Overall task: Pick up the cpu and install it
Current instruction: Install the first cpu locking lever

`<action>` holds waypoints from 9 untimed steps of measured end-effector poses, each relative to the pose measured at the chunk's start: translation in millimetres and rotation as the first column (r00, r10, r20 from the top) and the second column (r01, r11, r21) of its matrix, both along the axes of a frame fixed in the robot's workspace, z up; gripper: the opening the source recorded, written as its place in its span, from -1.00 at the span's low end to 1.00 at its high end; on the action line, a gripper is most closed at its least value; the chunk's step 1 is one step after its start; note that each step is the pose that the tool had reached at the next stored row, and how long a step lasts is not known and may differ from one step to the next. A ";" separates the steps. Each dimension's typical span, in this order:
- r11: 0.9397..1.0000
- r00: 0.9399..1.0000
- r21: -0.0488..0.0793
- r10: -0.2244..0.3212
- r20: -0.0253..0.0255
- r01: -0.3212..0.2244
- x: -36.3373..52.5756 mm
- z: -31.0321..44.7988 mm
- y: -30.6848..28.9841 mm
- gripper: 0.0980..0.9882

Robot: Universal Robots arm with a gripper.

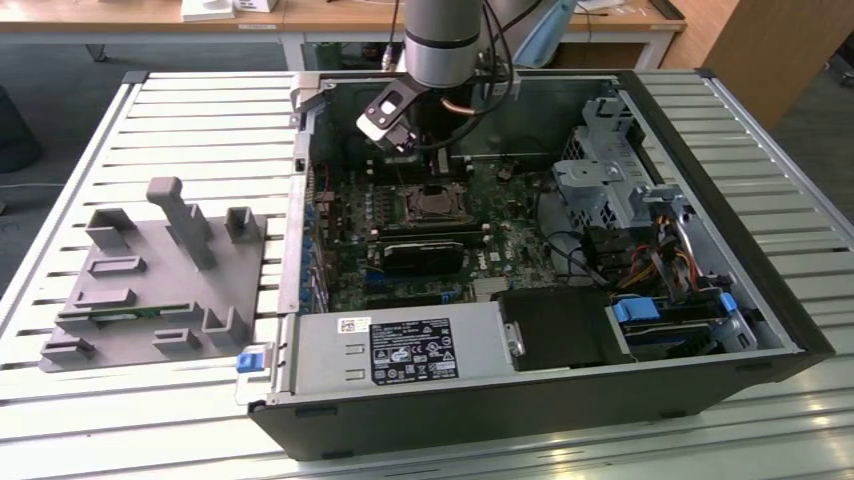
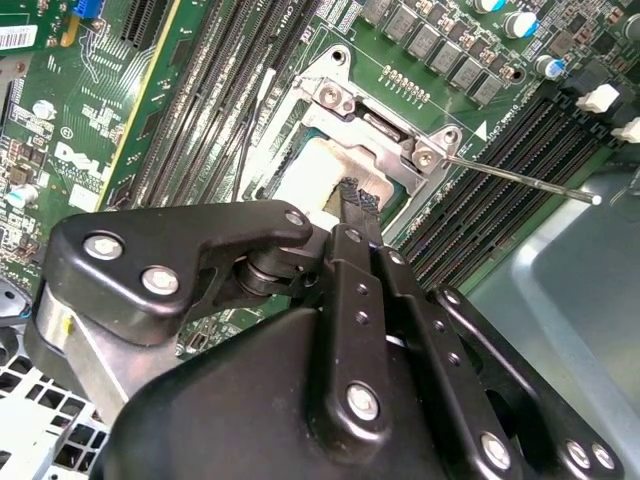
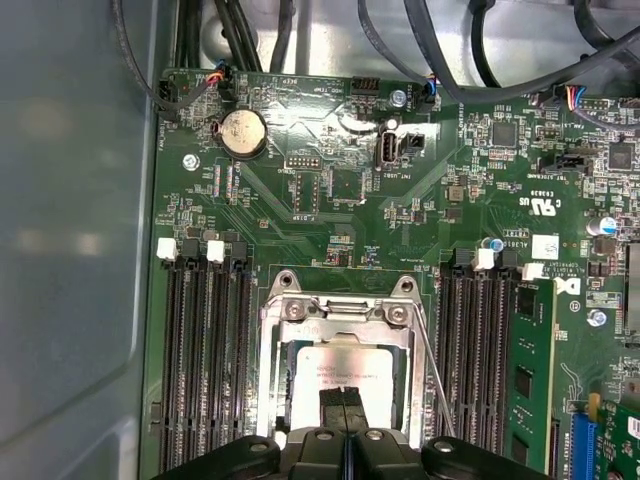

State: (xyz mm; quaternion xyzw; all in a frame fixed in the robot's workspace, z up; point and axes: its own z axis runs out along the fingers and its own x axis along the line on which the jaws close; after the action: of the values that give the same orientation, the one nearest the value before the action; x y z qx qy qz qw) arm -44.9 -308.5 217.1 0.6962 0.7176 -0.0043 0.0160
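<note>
- Plainly, the cpu (image 3: 334, 366) lies flat inside the socket frame (image 3: 300, 312) on the motherboard (image 3: 330, 200). Its pale metal top shows through the frame's window in both wrist views.
- The gripper (image 3: 340, 404) hangs straight over that window. Its fingertips (image 3: 328, 400) are drawn together with only a hairline between them, and nothing is visibly clamped.
- The relation that matters: the chip sits directly beneath the tips, not off to any side of the frame. The tips stand over the part of the lid farther from the frame's two screws.
- Whether the tips touch the lid I cannot tell.
- Being square, the chip offers no long axis — only its flat face, turned toward the fingers.
</note>
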 end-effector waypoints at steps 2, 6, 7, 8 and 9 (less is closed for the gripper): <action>1.000 1.000 0.000 0.000 0.000 0.000 0.0 0.3 0.0 -0.98; 1.000 1.000 0.000 0.000 0.000 0.000 0.0 0.9 0.0 -0.98; 1.000 1.000 0.000 0.000 0.000 0.000 0.0 1.1 0.0 -0.98; 1.000 1.000 0.000 0.000 0.000 0.000 0.0 1.3 0.0 -0.98; 1.000 1.000 0.000 0.000 0.000 0.000 0.0 1.4 0.0 -0.98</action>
State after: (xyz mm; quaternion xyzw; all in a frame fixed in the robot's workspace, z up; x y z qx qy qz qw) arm -44.9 -308.5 218.5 0.6962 0.7176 -0.0043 0.0160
